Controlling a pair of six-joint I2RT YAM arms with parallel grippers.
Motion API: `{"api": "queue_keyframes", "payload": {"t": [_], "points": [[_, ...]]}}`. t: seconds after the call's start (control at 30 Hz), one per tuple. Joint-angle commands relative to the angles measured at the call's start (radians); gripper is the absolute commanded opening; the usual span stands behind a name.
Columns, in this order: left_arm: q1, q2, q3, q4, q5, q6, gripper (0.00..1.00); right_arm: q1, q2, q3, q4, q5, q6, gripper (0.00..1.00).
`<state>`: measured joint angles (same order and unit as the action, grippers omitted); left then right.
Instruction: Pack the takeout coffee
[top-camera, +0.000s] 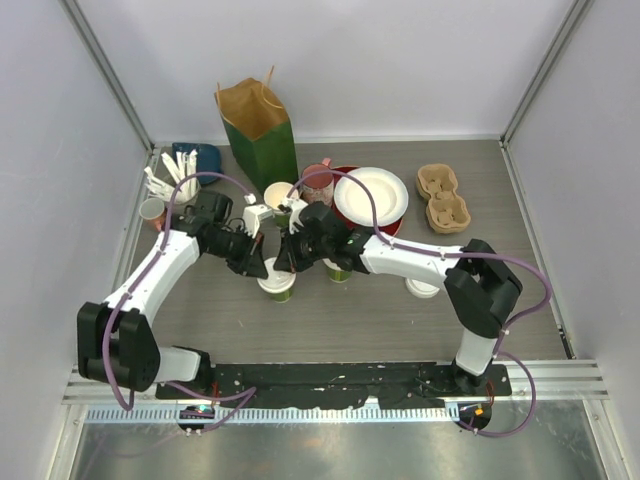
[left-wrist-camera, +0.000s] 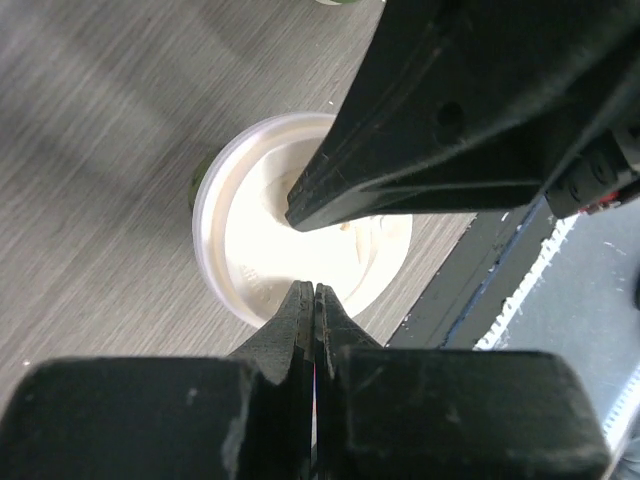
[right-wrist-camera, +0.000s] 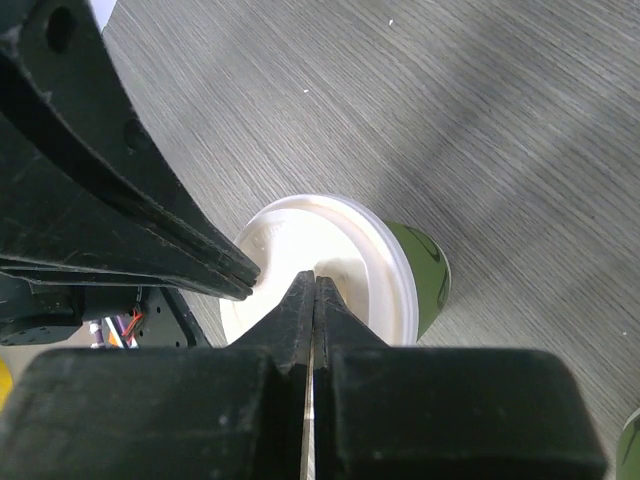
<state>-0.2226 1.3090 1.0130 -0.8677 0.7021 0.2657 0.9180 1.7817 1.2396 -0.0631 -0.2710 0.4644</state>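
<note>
A green takeout coffee cup (top-camera: 277, 290) with a white lid (top-camera: 275, 278) stands upright mid-table. My left gripper (top-camera: 262, 268) and right gripper (top-camera: 289, 263) are both shut, their tips meeting over that lid from opposite sides. In the left wrist view my left gripper (left-wrist-camera: 314, 288) points at the lid (left-wrist-camera: 250, 235), with the right arm's fingers (left-wrist-camera: 330, 195) across it. In the right wrist view my right gripper (right-wrist-camera: 313, 278) sits over the lid (right-wrist-camera: 350, 245); the cup's green wall (right-wrist-camera: 420, 270) shows. Contact with the lid is unclear. A second green cup (top-camera: 338, 271) stands beside it.
An open green-and-brown paper bag (top-camera: 257, 125) stands at the back. Near it are an open cup (top-camera: 279, 193), a pink mug (top-camera: 318, 180), stacked plates (top-camera: 371, 193) and a cardboard cup carrier (top-camera: 443, 197). A loose lid (top-camera: 422, 289) lies right; white cutlery (top-camera: 172, 172) left.
</note>
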Motion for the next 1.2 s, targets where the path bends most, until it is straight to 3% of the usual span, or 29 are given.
{"api": "queue_keyframes", "payload": {"t": [0.0,0.5,0.57,0.63,0.67,0.7,0.8,0.87,0.97,1.07,1.17], "points": [[-0.001,0.029,0.004,0.027,0.014,-0.016,0.00,0.008,-0.022,-0.031,-0.040,0.035,0.002,0.01],[0.000,-0.148,0.211,-0.045,-0.013,-0.019,0.01,0.047,-0.077,0.270,-0.188,0.035,-0.115,0.01],[0.003,-0.148,0.243,-0.059,-0.035,-0.022,0.04,0.047,-0.085,0.308,-0.217,0.056,-0.127,0.01],[0.008,-0.151,0.265,-0.073,-0.050,-0.026,0.14,0.045,-0.100,0.334,-0.274,0.122,-0.154,0.01],[0.018,-0.152,0.285,-0.076,-0.071,-0.032,0.19,0.036,-0.123,0.359,-0.299,0.151,-0.162,0.07],[0.023,-0.154,0.292,-0.077,-0.084,-0.036,0.36,0.025,-0.137,0.368,-0.322,0.188,-0.177,0.13],[0.035,-0.163,0.314,-0.070,-0.169,-0.048,0.64,-0.040,-0.218,0.362,-0.377,0.294,-0.201,0.34],[0.052,-0.163,0.320,-0.042,-0.217,-0.065,0.72,-0.083,-0.257,0.345,-0.403,0.350,-0.207,0.51],[0.065,-0.162,0.329,0.009,-0.306,-0.098,0.76,-0.157,-0.336,0.304,-0.432,0.403,-0.207,0.71],[0.065,-0.145,0.378,0.024,-0.337,-0.077,0.76,-0.235,-0.395,0.244,-0.451,0.458,-0.202,0.82],[0.065,-0.111,0.452,0.039,-0.345,-0.072,0.75,-0.332,-0.438,0.184,-0.466,0.460,-0.190,0.87]]}}
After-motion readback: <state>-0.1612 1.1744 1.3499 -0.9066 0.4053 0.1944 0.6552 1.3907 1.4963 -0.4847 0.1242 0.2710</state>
